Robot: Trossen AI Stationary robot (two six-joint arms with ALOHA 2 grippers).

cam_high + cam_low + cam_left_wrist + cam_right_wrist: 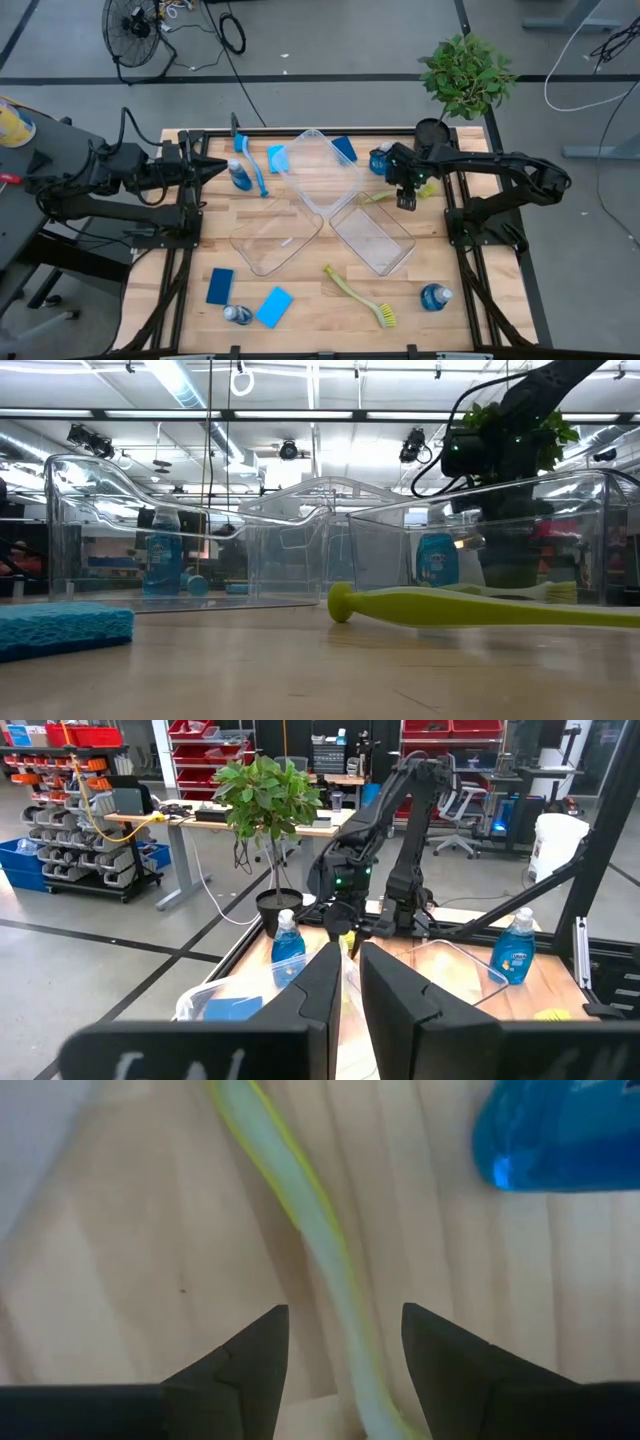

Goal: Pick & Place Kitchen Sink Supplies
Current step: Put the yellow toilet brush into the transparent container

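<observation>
The yellow-green long-handled dish brush (320, 1270) you were after lay flat on the wooden desk (300, 300) at about two o'clock, just beside the right-hand clear plastic bin (373, 238). Your right pincer (406, 196) hung directly over its handle with the fingers (240, 1355) spread to either side of it, not yet touching. That straddle across the thin handle, rather than along it, looked chosen so a simple close would catch it. A small clear bottle of blue liquid (381, 159) stood close by toward twelve o'clock, so you had little room on that side.

Around the desk the other supplies waited: a blue long-handled brush (252, 165) and a second blue-liquid bottle (240, 177) at ten o'clock, a dark-blue flat sponge (344, 148) at twelve, a second yellow-green brush (360, 297) at five o'clock, a third bottle (435, 297) near four, and a dark-blue sponge (219, 285) and a light-blue sponge (274, 306) at seven o'clock. Three clear bins sat clustered at the centre, the middle bin (322, 170) and left bin (272, 238) apparently holding nothing, so sorting seemed barely begun.

Your left pincer (222, 170) was parked at nine o'clock, fingers (395, 1005) nearly together and holding nothing. A green potted plant (465, 75) stood off the desk's one o'clock corner.
</observation>
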